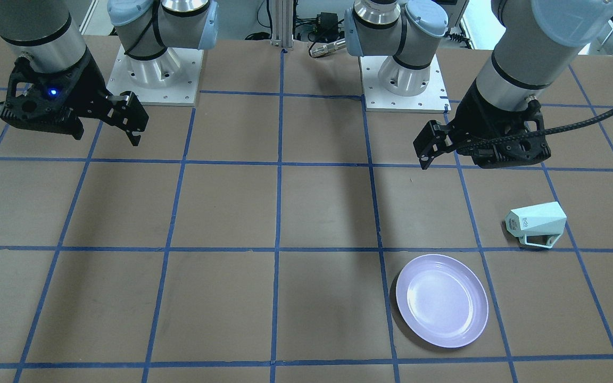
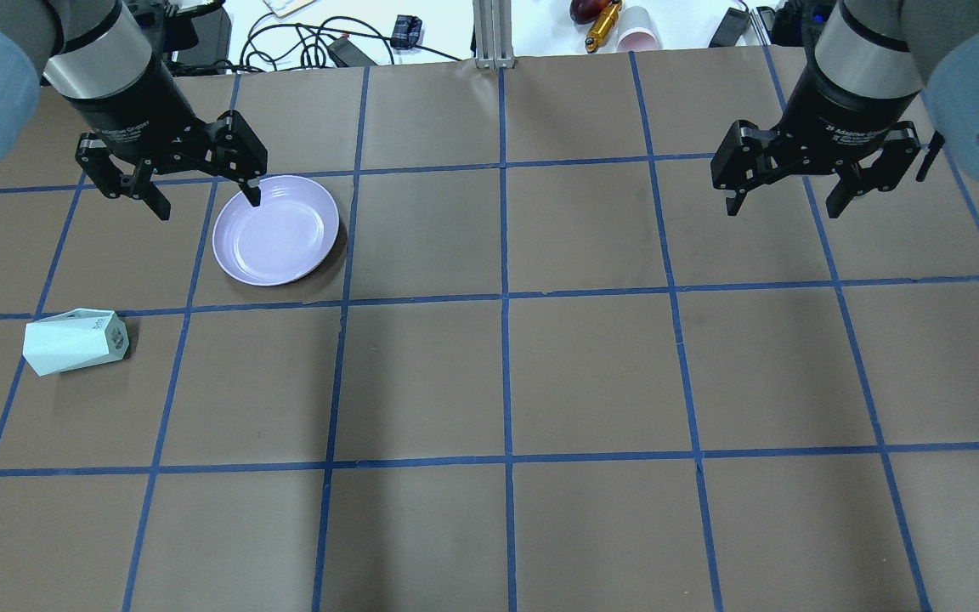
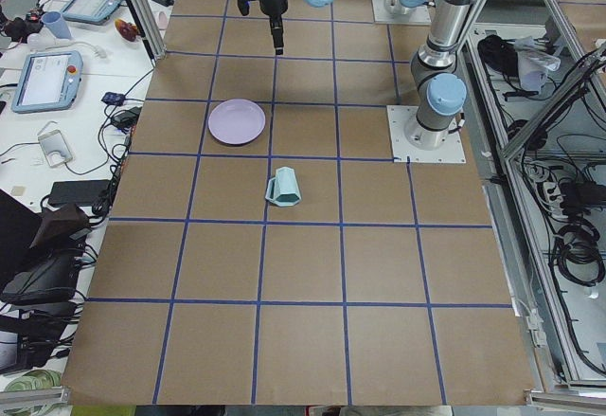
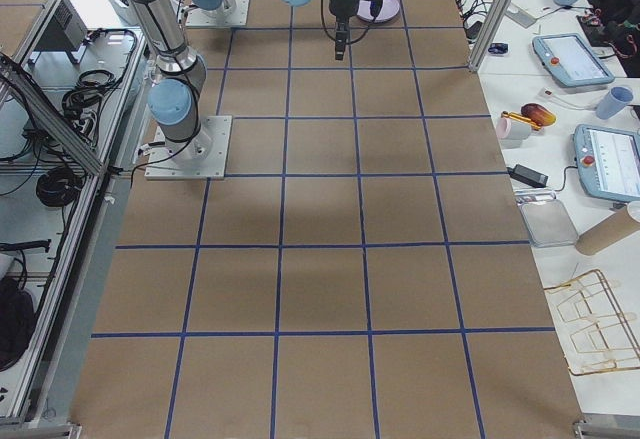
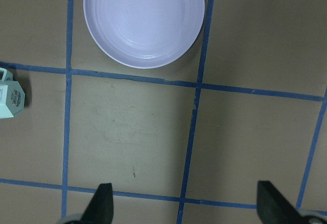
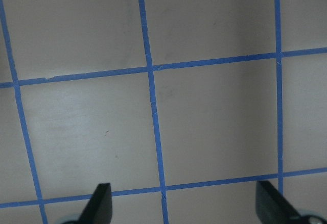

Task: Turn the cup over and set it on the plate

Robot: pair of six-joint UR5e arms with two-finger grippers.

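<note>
Cup: the pale mint-green faceted mug (image 2: 75, 342) lies on its side on the table (image 2: 591, 374), on the robot's left half. Nothing holds it.
Cup's pose: the wide open mouth faces out toward the left end of the table and the narrow base faces toward the middle. Small dark lettering shows near the base. The angular handle sticks out low on the side far from the robot, close to a blue tape line (image 1: 285, 249).
Plate: the round pale lavender plate (image 2: 275, 229) lies flat on the left half, farther from the robot than the cup and more toward the middle. It carries nothing.
Cup and plate: they are near each other but apart, in neighbouring squares of the tape grid.
Left claw: the left claw (image 2: 207, 206) hangs above the table with its fingers spread wide, released and empty. It touches neither cup nor plate. In the overhead view one fingertip (image 2: 254, 200) overlaps the plate's rim only in line of sight. Its wrist view looks down on the plate ahead and catches the cup's base at the left edge.
Right claw: the right claw (image 2: 785, 208) hangs released and empty over the right half, well apart from cup and plate. Below it are only brown table and blue tape.
</note>
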